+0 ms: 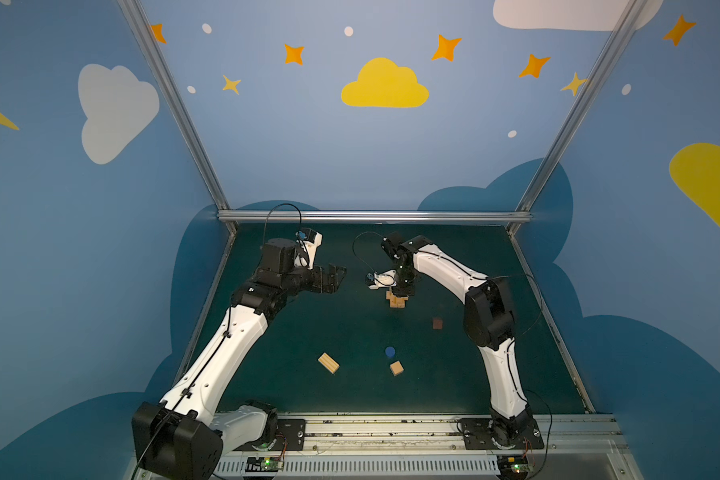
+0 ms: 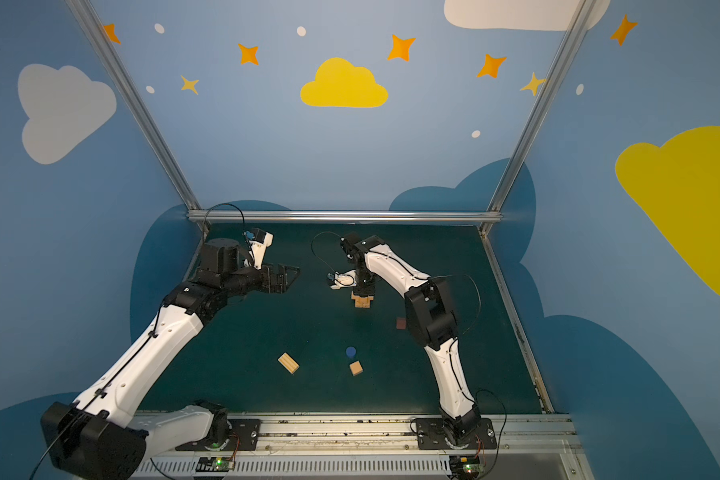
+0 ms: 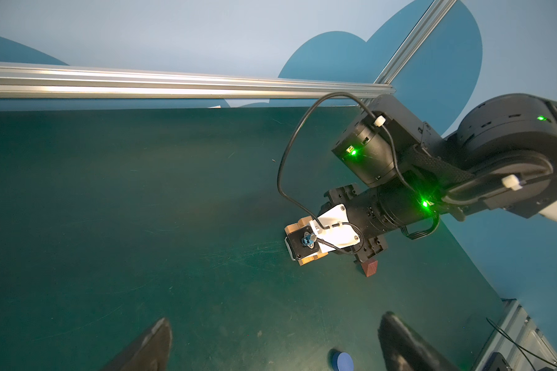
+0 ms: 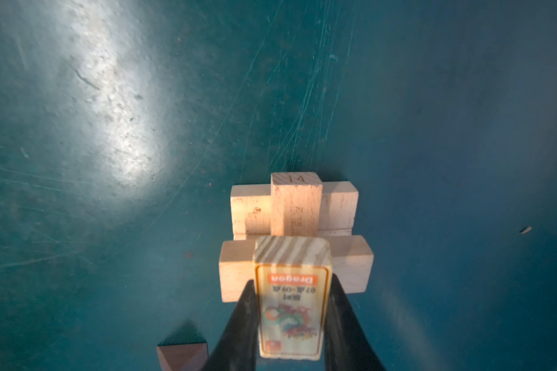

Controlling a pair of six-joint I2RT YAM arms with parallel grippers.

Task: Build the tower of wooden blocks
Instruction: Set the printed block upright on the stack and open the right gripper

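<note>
Holding printed bar [image 4: 291, 308] over wood block tower [image 4: 295, 208], right tool [image 4: 292, 284]

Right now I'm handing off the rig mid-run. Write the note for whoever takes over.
Left gripper: jaws open, empty, off to the side.
Right gripper: shut on the printed bar, right at the wood block tower; seated or not, cannot tell.
Done: a few tan bars stacked in crosswise layers.
To do: place this bar, then the loose tan bar, tan cube, blue round piece and reddish-brown cube, all lying on the mat.
</note>
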